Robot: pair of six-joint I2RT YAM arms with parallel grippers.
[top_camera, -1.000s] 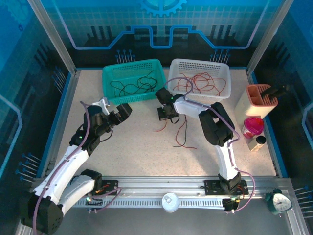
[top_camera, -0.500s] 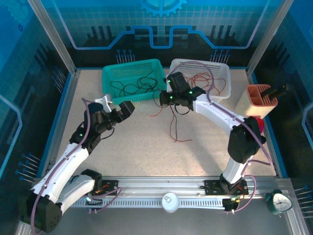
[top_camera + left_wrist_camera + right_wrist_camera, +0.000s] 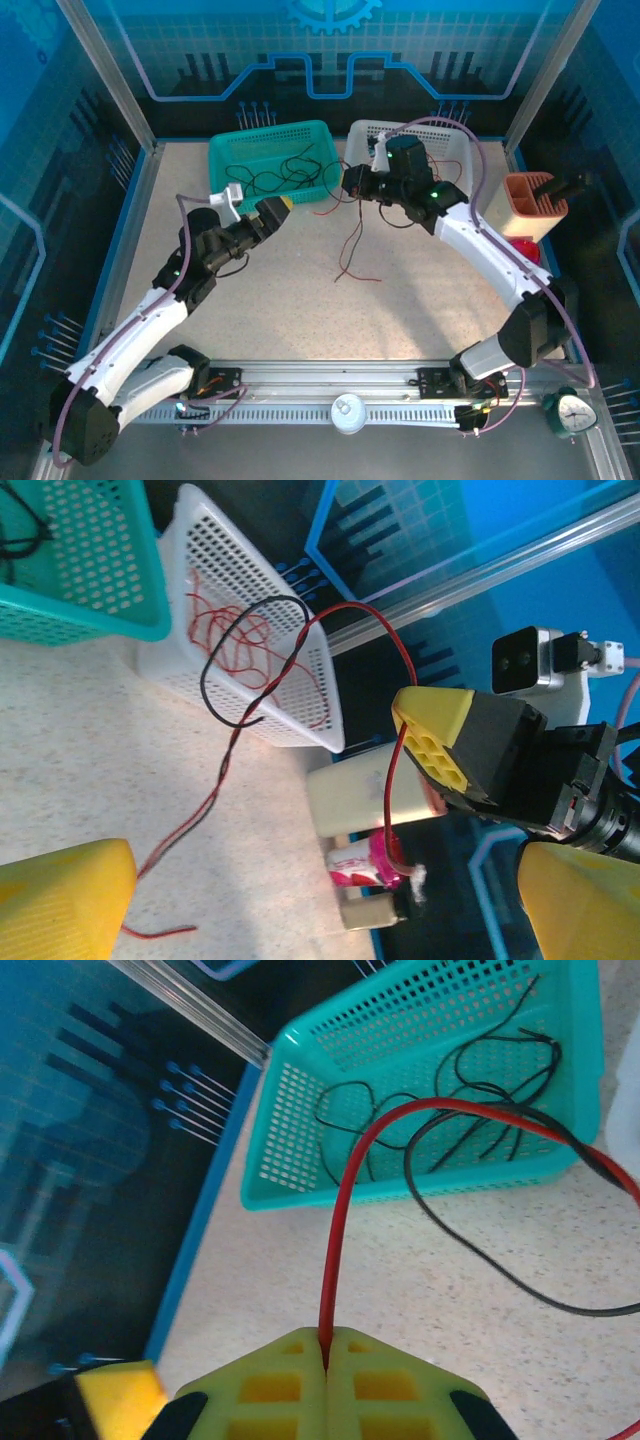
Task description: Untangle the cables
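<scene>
A speckled beige tabletop (image 3: 280, 320) fills the middle of the top view, evenly lit, with only soft shadows on it. A narrow blue border strip (image 3: 120, 250) runs along its left edge and another along its right. Translucent blue panels enclose it. The back wall (image 3: 200, 50), across the top of the frame, carries a pale grid, a lighter blue circuit-like outline and a gear motif (image 3: 333, 12) at top centre. Slanted aluminium posts rise at upper left (image 3: 105, 70) and upper right (image 3: 550, 70), where the back wall meets the darker side walls (image 3: 50, 200). Along the bottom of the frame lies a ribbed aluminium rail (image 3: 330, 378). Small blue pin-like marks dot the lower walls.
</scene>
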